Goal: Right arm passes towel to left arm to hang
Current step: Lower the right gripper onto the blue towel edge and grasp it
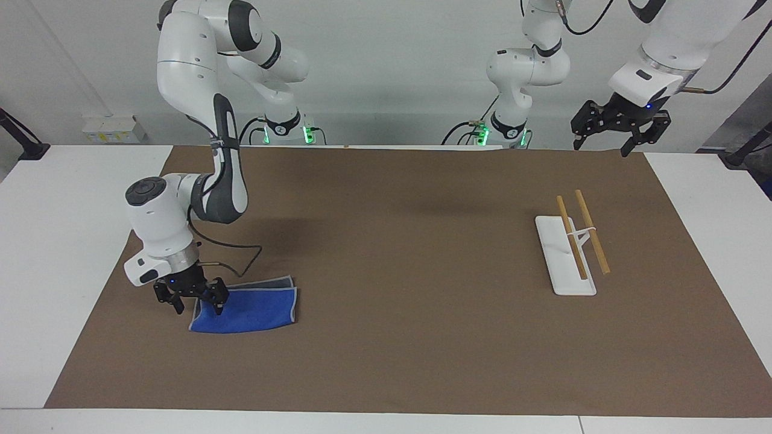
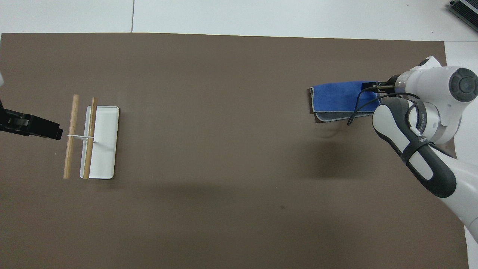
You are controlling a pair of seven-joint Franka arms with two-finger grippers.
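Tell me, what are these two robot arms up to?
The right arm's tool is down at one end of the blue towel, open, one finger on the cloth and one just off its edge. The towel lies flat on the brown mat. The left arm's tool waits open in the air, above the mat's edge near the wooden-railed rack.

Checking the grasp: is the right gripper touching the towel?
Cannot tell. Facing view: open right gripper straddles the towel end, no contact or gap plainly visible.

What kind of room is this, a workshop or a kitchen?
Most likely a robotics lab: two white robot arms, the right arm and left arm, are mounted at a table with a brown mat, a blue towel and a small towel rack.
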